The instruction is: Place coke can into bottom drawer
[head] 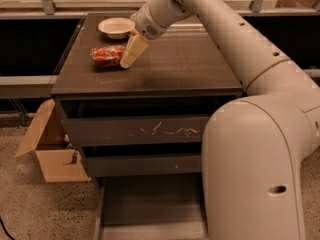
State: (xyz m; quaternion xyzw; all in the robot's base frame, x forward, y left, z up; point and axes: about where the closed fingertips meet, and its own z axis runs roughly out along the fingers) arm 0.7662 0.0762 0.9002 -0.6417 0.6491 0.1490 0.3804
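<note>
The coke can (106,56) lies sideways on the counter (175,69), upper left; my gripper (131,54) sits at its right end, wide open. I'd centre across the can before closing.

1. The coke can (106,56) lies on its side at the left of the dark cabinet top (175,69), in front of a white bowl (116,27).
2. The gripper (126,63) slants down from the arm, its tip just beside the can's right end.
3. Of 3 drawers, the bottom drawer (150,204) is pulled out; the scratched top drawer (150,130) is closed.
4. An open cardboard box (55,159) sits on the floor at the left.
</note>
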